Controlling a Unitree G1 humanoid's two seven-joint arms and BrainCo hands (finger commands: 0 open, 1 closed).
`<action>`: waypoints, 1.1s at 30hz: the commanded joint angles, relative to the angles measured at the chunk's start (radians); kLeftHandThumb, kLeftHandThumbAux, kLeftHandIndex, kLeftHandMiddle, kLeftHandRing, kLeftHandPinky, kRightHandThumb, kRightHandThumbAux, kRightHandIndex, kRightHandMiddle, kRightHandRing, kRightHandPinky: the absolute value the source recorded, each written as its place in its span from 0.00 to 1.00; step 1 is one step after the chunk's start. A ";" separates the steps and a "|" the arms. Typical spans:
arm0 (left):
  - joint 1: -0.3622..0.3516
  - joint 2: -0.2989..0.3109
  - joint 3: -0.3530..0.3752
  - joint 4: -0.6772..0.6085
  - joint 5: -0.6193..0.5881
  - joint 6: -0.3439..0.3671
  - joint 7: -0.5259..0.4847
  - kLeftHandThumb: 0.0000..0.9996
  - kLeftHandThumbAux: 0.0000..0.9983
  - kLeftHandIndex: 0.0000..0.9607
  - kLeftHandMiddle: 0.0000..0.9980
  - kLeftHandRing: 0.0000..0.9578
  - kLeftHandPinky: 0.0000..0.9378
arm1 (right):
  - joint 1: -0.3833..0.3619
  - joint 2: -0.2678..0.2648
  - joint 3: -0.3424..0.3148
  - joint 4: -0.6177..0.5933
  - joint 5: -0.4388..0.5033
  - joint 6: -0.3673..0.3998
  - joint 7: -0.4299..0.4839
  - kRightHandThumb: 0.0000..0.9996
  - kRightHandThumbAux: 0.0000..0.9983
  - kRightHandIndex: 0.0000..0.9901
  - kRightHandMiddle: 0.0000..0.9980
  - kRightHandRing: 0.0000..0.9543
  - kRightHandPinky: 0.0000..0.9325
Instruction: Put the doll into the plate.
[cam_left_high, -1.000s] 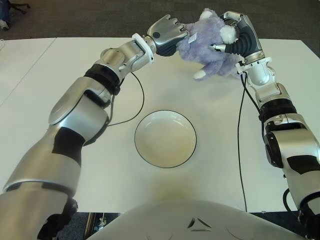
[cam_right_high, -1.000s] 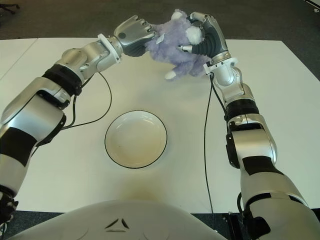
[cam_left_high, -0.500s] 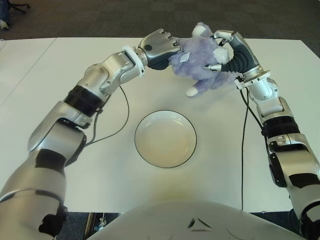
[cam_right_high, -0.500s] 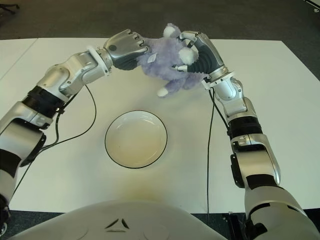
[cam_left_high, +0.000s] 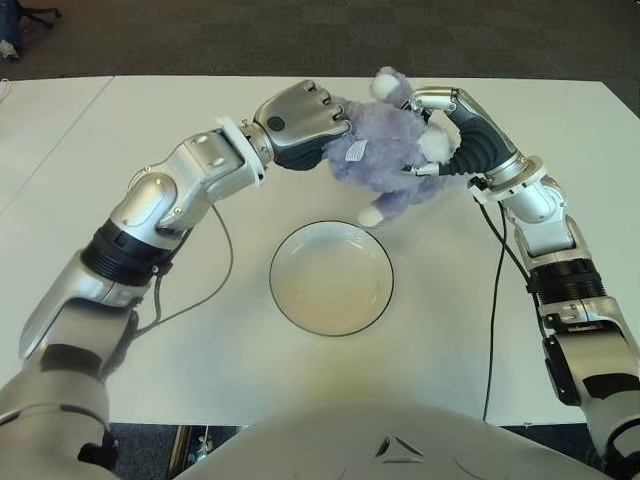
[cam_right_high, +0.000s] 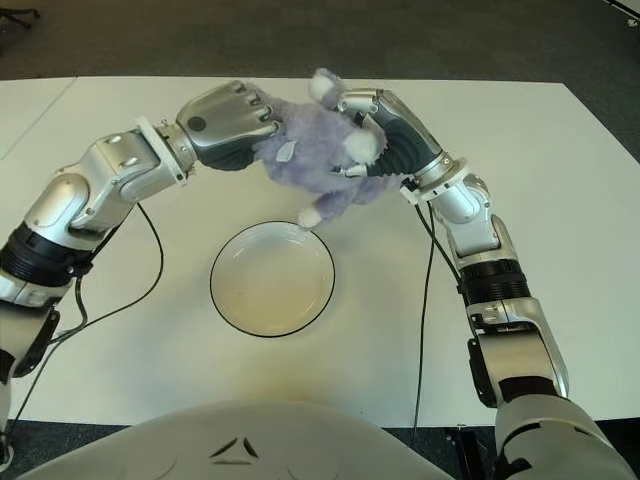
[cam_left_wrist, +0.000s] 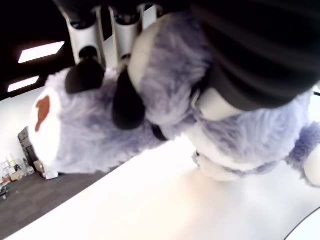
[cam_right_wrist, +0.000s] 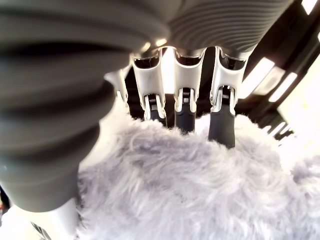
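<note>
Nearest the robot's edge of the table (cam_left_high: 100, 300), w/ the robot's torso cutting off that edge at the bottom of both eye views, sits the plate (cam_left_high: 331, 277), roughly central, nothing in it. Black cables (cam_left_high: 200, 290) trail over the table on either side of the plate.

Just beyond the plate's far rim, the doll (cam_left_high: 385, 150), purple & fuzzy, hangs clear of the table between both hands. One white-tipped foot dangles down over the far rim; can't tell from the eye views whether it touches.

Left hand (cam_left_high: 300, 122) is clamped on the doll's left side, fingers curled into the fur; most of that side is hidden behind the hand. Right hand (cam_left_high: 455, 125) grips the opposite side, fingers wrapped over the top.

Left wrist view adds what the eye views miss: the doll's fur close up, w/ a white patch w/ a brown mark. Right wrist view shows only three fingertips (cam_right_wrist: 222, 130) pressed into fur; the rest is blocked by the hand itself.
</note>
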 joint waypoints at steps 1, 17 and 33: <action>0.016 0.029 0.035 -0.064 -0.049 -0.041 -0.065 0.85 0.66 0.46 0.49 0.80 0.86 | 0.032 0.023 0.031 -0.073 0.059 0.019 0.078 0.44 0.75 0.78 0.87 0.91 0.90; -0.012 0.082 0.071 -0.112 -0.025 -0.149 -0.177 0.85 0.66 0.45 0.49 0.79 0.84 | 0.111 0.008 0.008 -0.299 0.182 0.215 0.231 0.54 0.71 0.75 0.84 0.88 0.90; 0.001 0.090 0.089 -0.116 0.000 -0.198 -0.181 0.85 0.66 0.45 0.49 0.78 0.85 | 0.096 0.024 -0.013 -0.400 0.204 0.305 0.295 0.56 0.70 0.73 0.83 0.87 0.89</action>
